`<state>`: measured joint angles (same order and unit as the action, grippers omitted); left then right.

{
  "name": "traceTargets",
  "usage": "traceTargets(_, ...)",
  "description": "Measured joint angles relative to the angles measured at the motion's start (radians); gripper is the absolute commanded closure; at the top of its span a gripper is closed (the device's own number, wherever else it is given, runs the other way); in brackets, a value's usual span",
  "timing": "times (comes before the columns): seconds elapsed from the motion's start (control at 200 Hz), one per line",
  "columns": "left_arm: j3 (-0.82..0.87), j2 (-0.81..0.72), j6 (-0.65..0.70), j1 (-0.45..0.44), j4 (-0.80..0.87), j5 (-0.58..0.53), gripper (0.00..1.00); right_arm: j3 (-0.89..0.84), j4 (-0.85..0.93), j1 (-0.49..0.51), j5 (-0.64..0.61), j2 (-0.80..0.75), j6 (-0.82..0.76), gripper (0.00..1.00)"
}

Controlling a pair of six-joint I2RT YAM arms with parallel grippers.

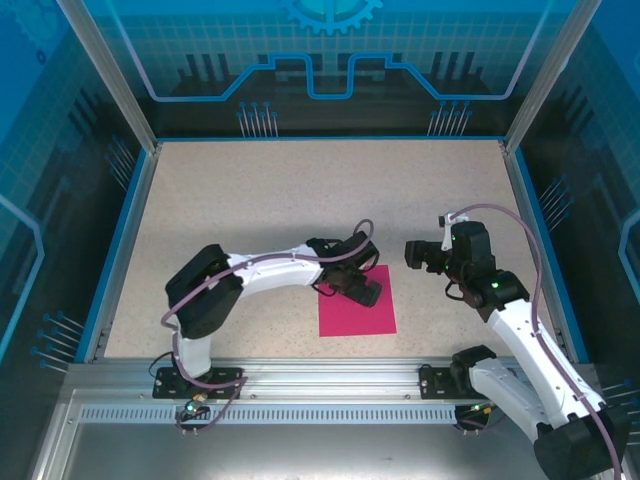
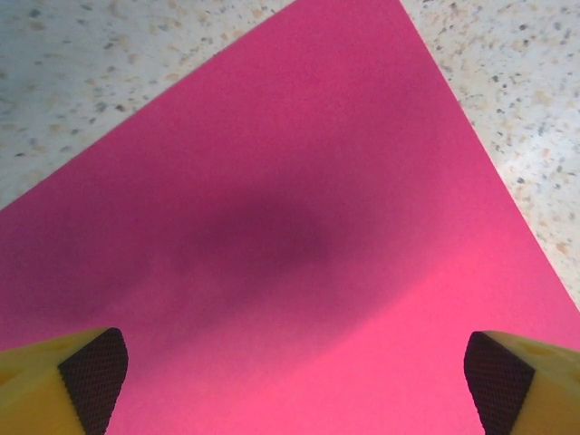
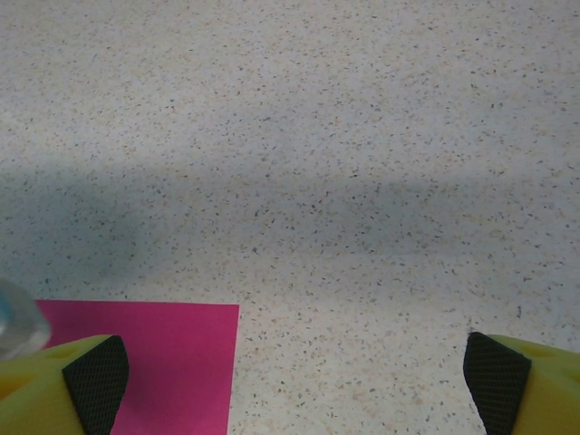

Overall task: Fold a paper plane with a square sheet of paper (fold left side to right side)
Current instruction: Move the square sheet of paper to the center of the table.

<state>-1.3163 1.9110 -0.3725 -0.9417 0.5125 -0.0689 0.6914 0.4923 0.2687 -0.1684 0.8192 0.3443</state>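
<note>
Close to the near edge of the counter (image 1: 300, 200), a little right of its middle, the square sheet of paper (image 1: 365, 322) lies flat. As far as can be seen it is uncreased, its sides roughly parallel to the counter's edges. So the folding looks to be at its very start: the left-to-right fold is not yet made.

Over the sheet's far half hangs the left gripper (image 1: 362, 291), pointing down. Its wrist view shows the jaws wide apart with nothing between them, and a shadow on the pink surface below. Whether the pads touch the paper I cannot tell.

Just beyond the sheet's far-right corner, over bare counter, hovers the right gripper (image 1: 415, 254), jaws likewise wide apart and empty. Its wrist view catches one corner of the sheet low on the left.

Next, I judge, the left jaws must catch the sheet's left edge, which is awkward with thin paper lying flat. They must then carry it over onto the right edge, with the right gripper pinning the sheet against sliding.
</note>
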Motion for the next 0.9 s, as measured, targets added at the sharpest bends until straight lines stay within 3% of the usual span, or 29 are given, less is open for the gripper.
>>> traceTargets(0.575, -0.172, 0.184, 0.034, 0.013, 0.119, -0.091, 0.02, 0.023, 0.013, 0.0, -0.026, 0.045, -0.004, 0.01)
traceTargets(0.9, -0.311, 0.275, 0.138, 0.15, 0.12, -0.106, 0.03, 0.024, 0.014, 0.0, -0.024, 0.048, -0.004, 0.01)
